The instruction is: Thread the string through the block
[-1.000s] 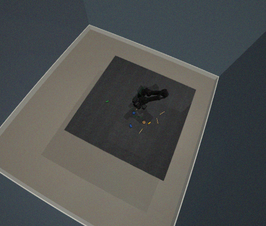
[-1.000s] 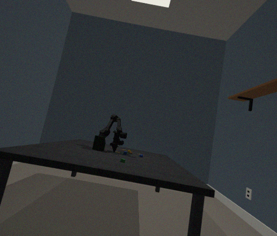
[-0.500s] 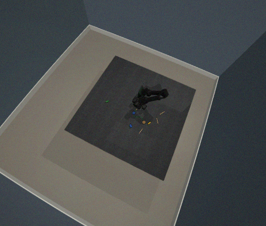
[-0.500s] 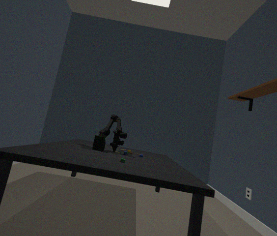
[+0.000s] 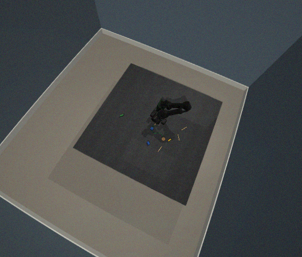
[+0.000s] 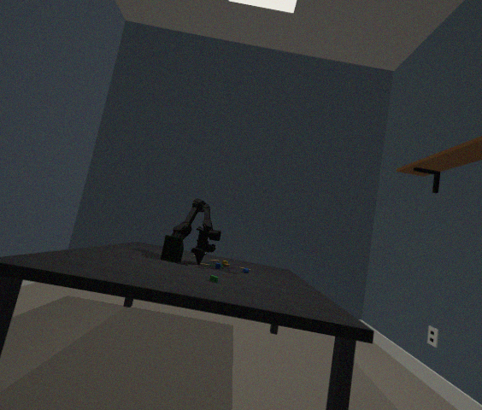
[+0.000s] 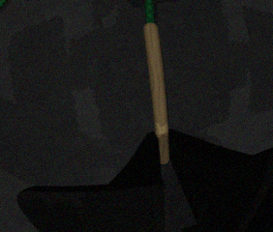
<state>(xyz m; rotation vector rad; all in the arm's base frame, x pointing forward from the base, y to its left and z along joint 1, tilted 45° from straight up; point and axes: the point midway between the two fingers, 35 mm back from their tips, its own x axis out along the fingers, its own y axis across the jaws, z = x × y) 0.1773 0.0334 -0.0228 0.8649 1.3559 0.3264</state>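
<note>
My gripper [image 6: 198,262] [image 7: 160,137] is shut on the end of the thin wooden stick [image 5: 155,125] [image 7: 157,77], low over the table. The green string [image 5: 158,133] [image 7: 149,11] leaves the stick's far end; another stretch of it shows at the wrist view's top left. A small blue block [image 5: 151,128] [image 6: 218,266] stands on the table just beyond the stick, between it and the round button [image 5: 163,138]. The string runs from the button to this block, and the stick lies on the block's other side. The hole itself is too small to see.
Three loose sticks [image 5: 184,128] [image 5: 178,137] [image 5: 159,149] lie beyond the button. A yellow piece [image 5: 169,139] lies beside the button. A blue piece [image 5: 148,143] [image 6: 245,270] lies past the block, and a green piece [image 5: 121,114] [image 6: 214,278] lies farther off.
</note>
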